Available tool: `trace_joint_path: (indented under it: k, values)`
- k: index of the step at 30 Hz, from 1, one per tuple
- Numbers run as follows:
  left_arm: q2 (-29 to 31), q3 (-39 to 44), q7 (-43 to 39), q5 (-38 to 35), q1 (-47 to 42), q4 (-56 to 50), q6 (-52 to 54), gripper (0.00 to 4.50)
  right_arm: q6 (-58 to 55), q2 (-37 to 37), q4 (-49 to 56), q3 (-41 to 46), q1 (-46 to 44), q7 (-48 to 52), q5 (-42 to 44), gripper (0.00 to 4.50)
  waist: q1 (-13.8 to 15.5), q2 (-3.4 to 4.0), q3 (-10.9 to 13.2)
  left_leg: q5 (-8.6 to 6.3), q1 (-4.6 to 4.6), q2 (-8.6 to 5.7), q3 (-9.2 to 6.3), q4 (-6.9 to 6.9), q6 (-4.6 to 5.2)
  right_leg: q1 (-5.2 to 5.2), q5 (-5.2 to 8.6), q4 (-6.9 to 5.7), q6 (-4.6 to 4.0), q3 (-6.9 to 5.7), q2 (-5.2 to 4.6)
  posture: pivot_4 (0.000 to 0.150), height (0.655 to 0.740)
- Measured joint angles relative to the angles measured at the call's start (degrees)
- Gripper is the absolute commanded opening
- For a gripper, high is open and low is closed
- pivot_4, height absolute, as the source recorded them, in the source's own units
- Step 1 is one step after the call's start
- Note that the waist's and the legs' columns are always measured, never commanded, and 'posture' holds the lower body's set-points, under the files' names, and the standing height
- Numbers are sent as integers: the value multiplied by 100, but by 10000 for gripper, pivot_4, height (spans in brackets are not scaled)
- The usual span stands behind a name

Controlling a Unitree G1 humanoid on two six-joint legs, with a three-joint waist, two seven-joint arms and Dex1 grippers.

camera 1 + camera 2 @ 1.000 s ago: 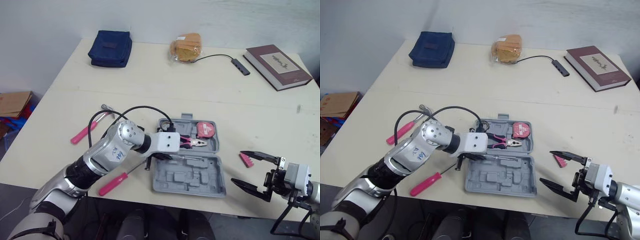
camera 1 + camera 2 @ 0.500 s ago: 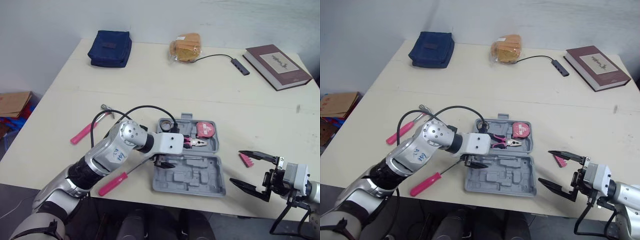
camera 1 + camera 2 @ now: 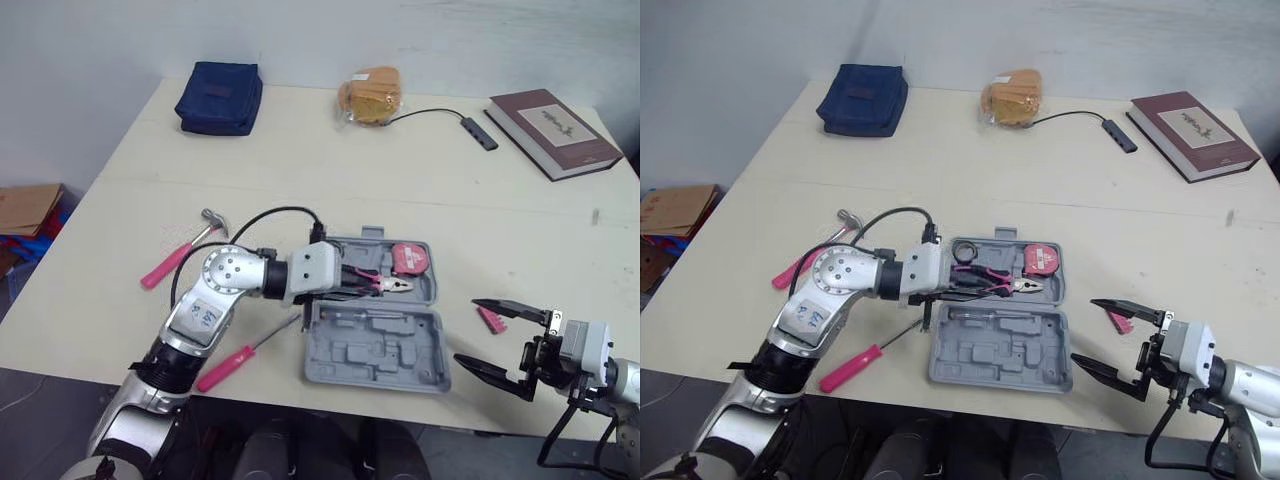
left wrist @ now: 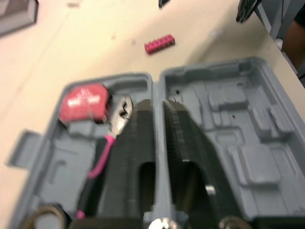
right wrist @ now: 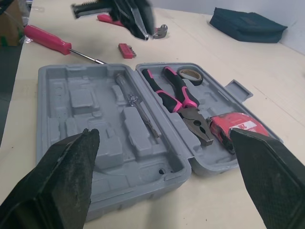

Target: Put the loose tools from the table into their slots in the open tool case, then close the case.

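The grey tool case (image 3: 400, 355) lies open near the table's front edge. Its far half holds pink-handled pliers (image 3: 385, 283), a red tape measure (image 3: 411, 259) and a tape roll. A thin metal screwdriver (image 3: 365, 313) rests in the near half. My left gripper (image 3: 348, 287) hovers over the hinge at the case's left end, fingers shut on nothing. Loose on the table are a pink-handled hammer (image 3: 180, 252), a pink screwdriver (image 3: 240, 355) and a pink bit holder (image 3: 490, 318). My right gripper (image 3: 500, 340) stands wide open right of the case, close to the bit holder.
At the back of the table lie a navy pouch (image 3: 220, 95), a bagged bread roll (image 3: 372, 93), a USB hub on a cable (image 3: 480, 132) and a brown book (image 3: 553, 130). The case's near edge sits close to the table's front edge.
My left gripper has risen a little over the hinge of the case, and the arm has swung in. The right gripper has hardly moved.
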State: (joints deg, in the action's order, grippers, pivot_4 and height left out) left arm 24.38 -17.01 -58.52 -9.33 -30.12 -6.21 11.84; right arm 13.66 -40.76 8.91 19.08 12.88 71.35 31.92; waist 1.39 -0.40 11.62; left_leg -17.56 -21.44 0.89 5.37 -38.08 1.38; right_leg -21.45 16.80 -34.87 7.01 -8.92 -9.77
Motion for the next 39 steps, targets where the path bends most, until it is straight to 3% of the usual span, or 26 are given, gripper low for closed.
trace_joint_path:
  k: [12,29,39]
  values:
    - [-357,-301,174,138,388,437,38,284,-12,0,16,0,-18,-137,-45,45000,6,0,0,-3,-3,0,-1,0,1,0,-1,2,1,-1,0,1500,7400]
    - [-364,-446,271,412,225,628,125,284,-2,6,164,-2,133,-262,-48,45000,13,5,-4,-4,2,1,-1,0,1,4,-1,3,1,1,-1,1500,7400]
    - [-474,-516,616,441,77,381,1431,284,5,46,193,-2,178,-300,-48,45000,14,14,-17,-9,22,2,-3,0,1,25,-1,3,1,0,-2,1500,7400]
